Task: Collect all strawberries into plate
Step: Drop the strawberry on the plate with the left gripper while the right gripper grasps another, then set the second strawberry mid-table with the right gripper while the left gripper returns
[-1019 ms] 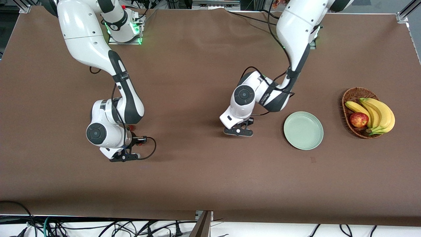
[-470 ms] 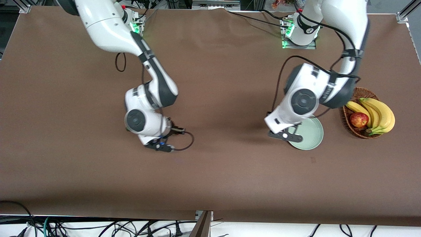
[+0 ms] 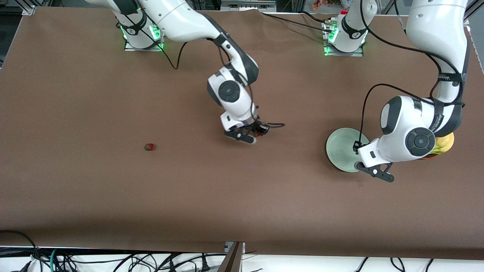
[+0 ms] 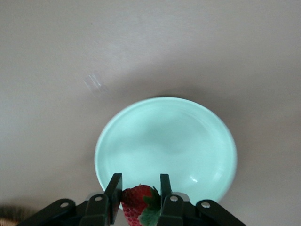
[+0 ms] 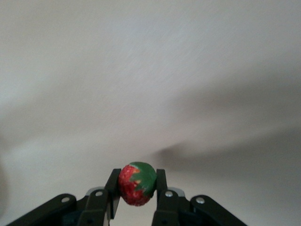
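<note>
My left gripper (image 3: pixel 373 171) is shut on a strawberry (image 4: pixel 136 203) and holds it in the air over the rim of the pale green plate (image 3: pixel 340 148), at the edge nearer the fruit basket. The left wrist view shows the plate (image 4: pixel 164 141) with nothing in it. My right gripper (image 3: pixel 245 135) is shut on a second strawberry (image 5: pixel 137 184) and holds it over the bare middle of the table. A third strawberry (image 3: pixel 149 146) lies on the table toward the right arm's end.
The wicker fruit basket is mostly hidden under my left arm; only a bit of yellow banana (image 3: pixel 447 143) shows beside the plate. A brown cloth (image 3: pixel 227 196) covers the table.
Both arms have swung toward the left arm's end of the table. My left gripper went from beside the plate to over its rim. My right gripper left the third strawberry uncovered.
</note>
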